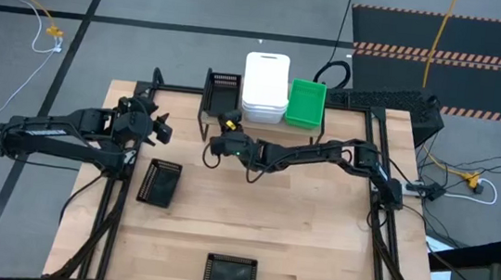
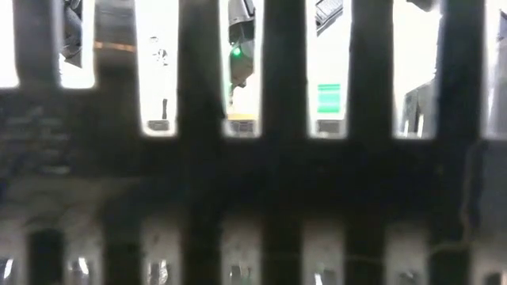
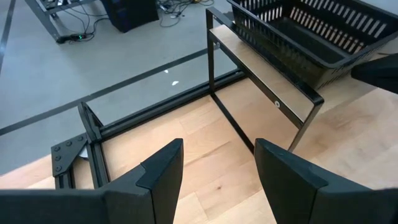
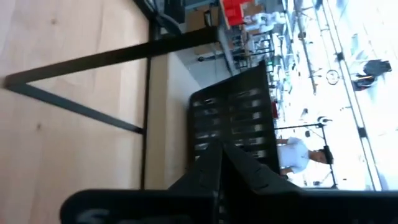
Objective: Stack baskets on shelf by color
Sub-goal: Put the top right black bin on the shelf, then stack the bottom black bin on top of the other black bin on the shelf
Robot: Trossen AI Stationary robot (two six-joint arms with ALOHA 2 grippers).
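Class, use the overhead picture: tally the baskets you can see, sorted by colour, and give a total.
Black mesh: 3 (at the back, mid-table, front edge)
White: one stack, count unclear
Green: 1 seen
Total: 4 seen plus the white stack, so no exact figure; any others nested underneath are hidden.

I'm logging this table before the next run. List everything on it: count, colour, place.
black mesh baskets: three; one on the shelf's left end, one on the tabletop by the left arm, one at the table's near edge
white baskets: one stack, count unclear, middle of the shelf
green baskets: at least one, shelf's right end
shelf: one, light wood, black legs, far edge of the table
left gripper: fingers open, empty, facing the shelf
right gripper: fingers shut, in front of the shelf's left end
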